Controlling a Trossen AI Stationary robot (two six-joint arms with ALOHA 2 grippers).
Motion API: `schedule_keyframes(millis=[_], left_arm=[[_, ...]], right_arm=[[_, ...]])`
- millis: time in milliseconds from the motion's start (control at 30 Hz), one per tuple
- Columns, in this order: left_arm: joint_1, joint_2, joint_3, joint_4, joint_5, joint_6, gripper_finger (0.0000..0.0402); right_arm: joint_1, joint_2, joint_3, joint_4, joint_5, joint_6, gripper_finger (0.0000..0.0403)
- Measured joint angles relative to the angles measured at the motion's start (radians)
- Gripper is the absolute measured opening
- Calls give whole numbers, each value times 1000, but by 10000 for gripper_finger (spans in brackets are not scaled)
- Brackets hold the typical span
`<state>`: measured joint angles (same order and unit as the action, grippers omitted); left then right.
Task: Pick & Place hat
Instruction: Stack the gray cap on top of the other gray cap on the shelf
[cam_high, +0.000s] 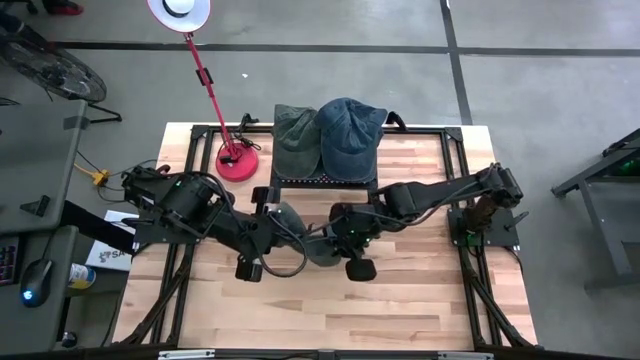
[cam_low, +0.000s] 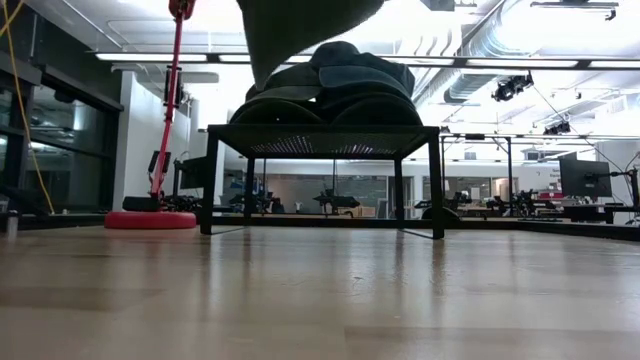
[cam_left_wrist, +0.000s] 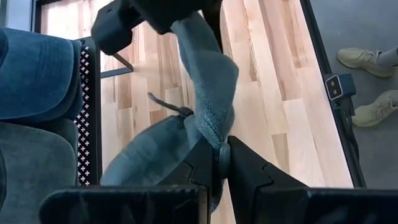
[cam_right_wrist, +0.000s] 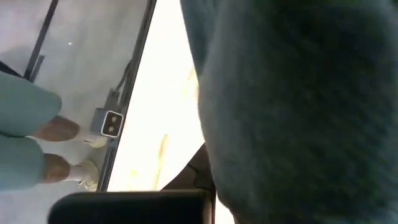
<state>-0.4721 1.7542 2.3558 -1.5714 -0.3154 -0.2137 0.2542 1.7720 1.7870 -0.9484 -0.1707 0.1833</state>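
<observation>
Gray-green hat (cam_left_wrist: 205, 93) hangs pinched between the pressed-together left end effector (cam_left_wrist: 217, 163) and right end effector (cam_high: 345, 238), lifted above the tabletop (cam_high: 420, 290) near the black rack (cam_high: 322, 180), where two hats already rest; placing remains.

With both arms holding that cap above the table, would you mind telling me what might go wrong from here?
1. The left tool pinches only a bunched fold of the grey cap; it might slip free.
2. The right tool grips the same cap, so pulling apart could stretch it or tear it loose.
3. The rack already carries a green cap and a blue cap; adding a third could knock one off.
</observation>
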Motion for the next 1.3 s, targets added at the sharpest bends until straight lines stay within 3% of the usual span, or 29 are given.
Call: schedule_keyframes(millis=[233, 567, 867, 1300], left_arm=[[0, -2, 0, 1, 1, -4, 21], [43, -36, 0, 1, 7, 35, 21], [221, -67, 0, 0, 119, 181, 21], [431, -143, 0, 80, 235, 431, 21]], right_arm=[[3, -38, -4, -20, 22, -2, 73], [1, -177, -4, -104, 216, 41, 137], [1, -281, -2, -161, 357, 81, 146], [1, -327, -2, -261, 393, 95, 140]])
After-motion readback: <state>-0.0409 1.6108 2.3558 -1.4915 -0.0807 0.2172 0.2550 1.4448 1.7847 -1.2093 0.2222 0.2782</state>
